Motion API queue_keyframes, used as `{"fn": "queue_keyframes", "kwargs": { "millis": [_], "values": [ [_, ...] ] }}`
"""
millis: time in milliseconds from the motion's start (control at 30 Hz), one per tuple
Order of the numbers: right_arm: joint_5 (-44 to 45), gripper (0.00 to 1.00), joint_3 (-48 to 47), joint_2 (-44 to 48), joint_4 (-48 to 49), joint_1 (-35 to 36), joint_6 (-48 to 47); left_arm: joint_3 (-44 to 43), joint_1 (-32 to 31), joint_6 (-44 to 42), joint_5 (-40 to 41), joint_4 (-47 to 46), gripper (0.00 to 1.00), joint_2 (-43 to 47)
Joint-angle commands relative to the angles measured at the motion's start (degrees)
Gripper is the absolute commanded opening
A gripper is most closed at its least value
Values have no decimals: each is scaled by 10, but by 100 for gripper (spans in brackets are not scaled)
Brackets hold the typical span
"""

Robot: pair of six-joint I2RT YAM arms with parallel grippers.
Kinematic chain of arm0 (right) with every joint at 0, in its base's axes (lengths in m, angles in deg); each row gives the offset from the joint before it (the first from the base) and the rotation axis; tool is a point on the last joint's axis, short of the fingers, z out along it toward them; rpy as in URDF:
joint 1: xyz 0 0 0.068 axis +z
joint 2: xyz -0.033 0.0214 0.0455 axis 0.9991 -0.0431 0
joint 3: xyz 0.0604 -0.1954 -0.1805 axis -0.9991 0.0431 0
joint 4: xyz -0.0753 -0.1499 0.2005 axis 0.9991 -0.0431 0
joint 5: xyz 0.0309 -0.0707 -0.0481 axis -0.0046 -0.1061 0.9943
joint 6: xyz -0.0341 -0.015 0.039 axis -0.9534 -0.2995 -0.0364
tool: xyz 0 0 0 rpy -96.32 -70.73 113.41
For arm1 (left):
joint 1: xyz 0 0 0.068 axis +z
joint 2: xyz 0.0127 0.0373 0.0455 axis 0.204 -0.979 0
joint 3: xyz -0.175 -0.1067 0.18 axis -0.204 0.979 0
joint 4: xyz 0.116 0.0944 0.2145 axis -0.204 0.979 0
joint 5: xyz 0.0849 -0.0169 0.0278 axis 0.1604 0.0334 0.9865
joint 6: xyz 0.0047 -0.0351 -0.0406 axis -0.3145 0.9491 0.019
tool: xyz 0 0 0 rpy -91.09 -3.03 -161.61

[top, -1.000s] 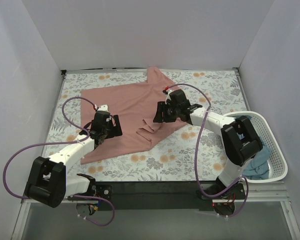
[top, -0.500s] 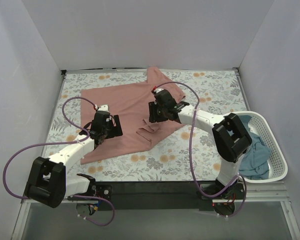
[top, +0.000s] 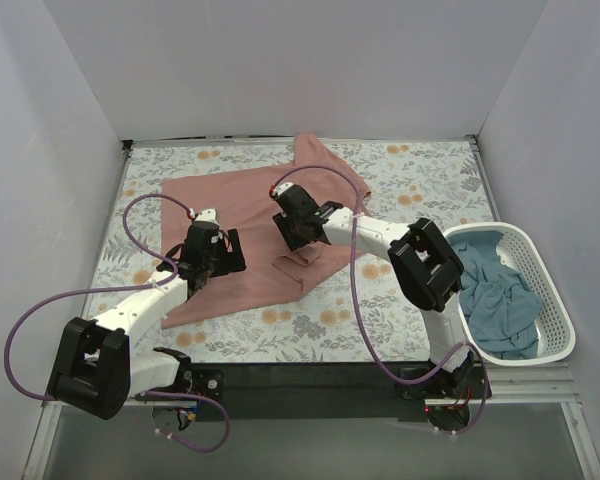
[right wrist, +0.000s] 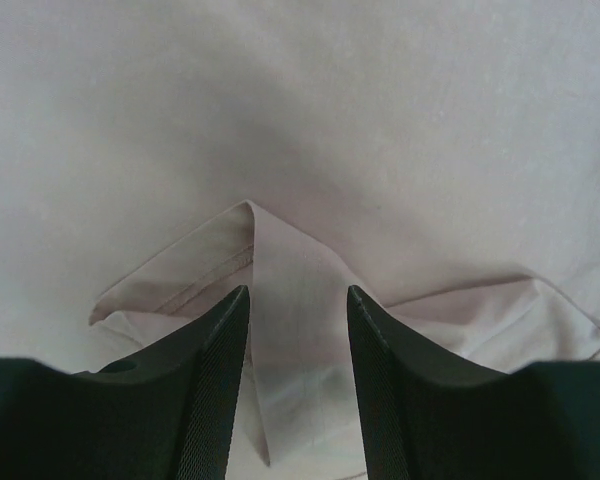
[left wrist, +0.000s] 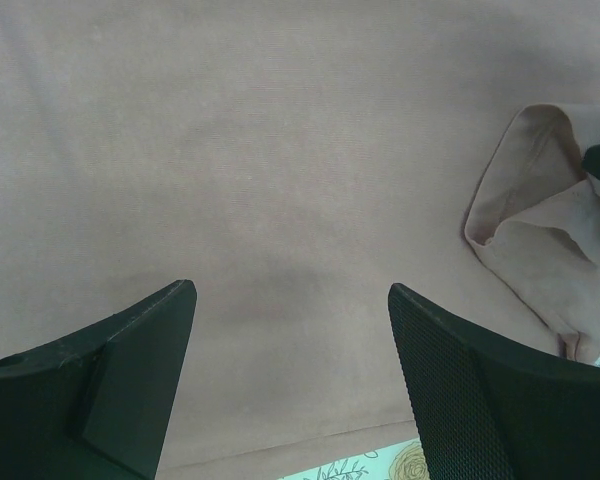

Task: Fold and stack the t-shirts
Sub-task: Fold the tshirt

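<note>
The dusty-pink t-shirt (top: 245,200) lies spread over the floral cloth, with a bunched, folded sleeve (top: 298,262) at its lower right. My left gripper (top: 218,258) hovers open over the shirt's plain fabric (left wrist: 280,150) near its lower hem, nothing between its jaws (left wrist: 290,290). My right gripper (top: 292,232) stands over the sleeve. Its jaws (right wrist: 297,292) are parted, and a raised fold of pink cloth (right wrist: 280,260) runs between them. The teal-blue t-shirt (top: 495,300) lies crumpled in the basket.
A white slotted basket (top: 545,270) sits at the right edge of the table. The floral cloth (top: 400,290) covers the table inside white walls. A shirt corner (top: 315,155) reaches toward the back wall.
My right arm has swung left across the shirt, from the sleeve's right side to above the fold, and its jaws have narrowed. The left arm has not moved.
</note>
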Motion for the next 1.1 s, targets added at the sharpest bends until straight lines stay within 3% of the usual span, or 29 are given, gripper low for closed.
{"fn": "queue_keyframes", "kwargs": {
  "millis": [0, 600, 800, 1067],
  "values": [
    [38, 51, -42, -27, -28, 15, -40, -11, -1, -7, -4, -9, 77, 17],
    [192, 50, -61, -23, -74, 34, -83, -11, -1, -9, -15, -12, 77, 19],
    [218, 37, -73, -14, -76, 34, -96, -10, -1, -9, -15, -12, 77, 20],
    [217, 28, -74, 0, -99, 34, -93, -11, -1, -10, -15, -12, 77, 19]
  ]
}}
